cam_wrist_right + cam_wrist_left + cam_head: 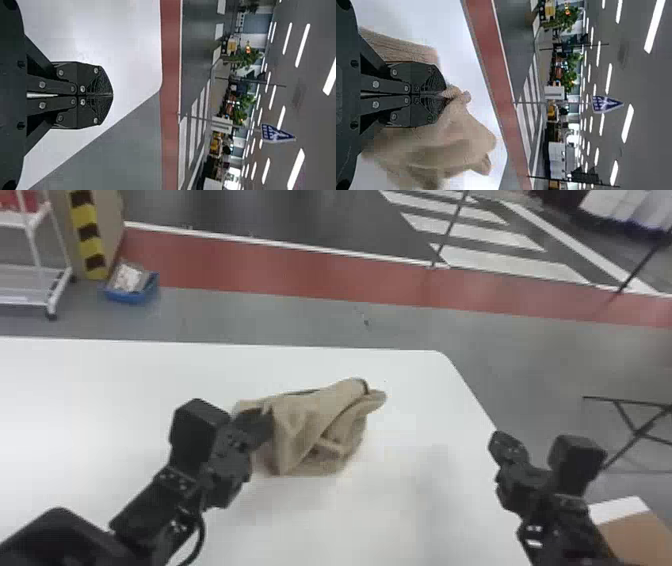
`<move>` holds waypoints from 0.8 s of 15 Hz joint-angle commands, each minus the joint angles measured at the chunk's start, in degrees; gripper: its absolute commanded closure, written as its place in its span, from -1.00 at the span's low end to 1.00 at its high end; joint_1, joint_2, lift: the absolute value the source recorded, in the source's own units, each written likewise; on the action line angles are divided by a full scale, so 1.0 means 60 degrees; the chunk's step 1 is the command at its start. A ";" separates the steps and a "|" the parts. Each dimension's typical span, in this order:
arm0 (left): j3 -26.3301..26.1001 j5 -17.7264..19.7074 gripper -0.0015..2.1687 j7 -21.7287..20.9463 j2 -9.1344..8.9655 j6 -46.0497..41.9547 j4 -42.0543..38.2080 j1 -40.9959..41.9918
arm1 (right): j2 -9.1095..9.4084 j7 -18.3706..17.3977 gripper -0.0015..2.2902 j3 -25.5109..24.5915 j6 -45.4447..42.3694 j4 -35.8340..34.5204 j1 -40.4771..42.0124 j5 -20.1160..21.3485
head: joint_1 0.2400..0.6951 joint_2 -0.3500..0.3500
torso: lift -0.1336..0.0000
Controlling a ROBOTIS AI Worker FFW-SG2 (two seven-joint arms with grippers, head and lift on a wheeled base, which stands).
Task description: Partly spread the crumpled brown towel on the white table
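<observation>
My left gripper (267, 417) is at the left end of the crumpled brown towel (300, 425), which lies bunched near the middle of the white table (125, 390). In the left wrist view, the left gripper (445, 95) is shut on a small pinch of the towel (455, 138), with folds bulging on both sides of it. My right gripper (500, 440) is held by the table's right edge, apart from the towel. The right wrist view has the right gripper (112, 95) shut with nothing between its fingers.
The table's rounded far right corner (440, 354) lies beyond the towel. A brown and white box (630, 525) is at the lower right, beside the right arm. On the floor past the table are a blue bin (131, 290) and a white rack (37, 265).
</observation>
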 commanded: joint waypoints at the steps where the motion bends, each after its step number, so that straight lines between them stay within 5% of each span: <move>1: 0.1019 0.0268 0.58 -0.0019 0.0298 0.0381 -0.0836 0.0393 | -0.0316 0.0001 0.14 -0.0406 0.0806 -0.0038 -0.0518 -0.0164 | 1.00 -1.00 | -0.86; 5: 0.1781 0.0678 0.58 -0.0283 0.0445 0.0615 -0.1276 0.0744 | -0.0579 0.0016 0.14 -0.0465 0.1627 -0.0038 -0.1119 -0.0091 | 1.00 -1.00 | -0.86; 8: 0.1649 0.0634 0.58 -0.0415 0.0371 0.0615 -0.1042 0.0671 | -0.0330 0.1012 0.10 0.0136 0.1246 -0.0360 -0.1046 -0.0120 | 1.00 -1.00 | -0.86; 10: 0.1429 0.0619 0.58 -0.0415 0.0327 0.0615 -0.0866 0.0525 | -0.0125 0.1452 -0.35 0.1000 0.0719 -0.0727 -0.0811 -0.0076 | 1.00 -1.00 | -0.86; 12: 0.1166 0.0590 0.58 -0.0415 0.0283 0.0615 -0.0661 0.0363 | 0.0138 0.1466 -0.40 0.2231 0.0806 -0.1166 -0.0709 0.0261 | 1.00 -1.00 | -0.86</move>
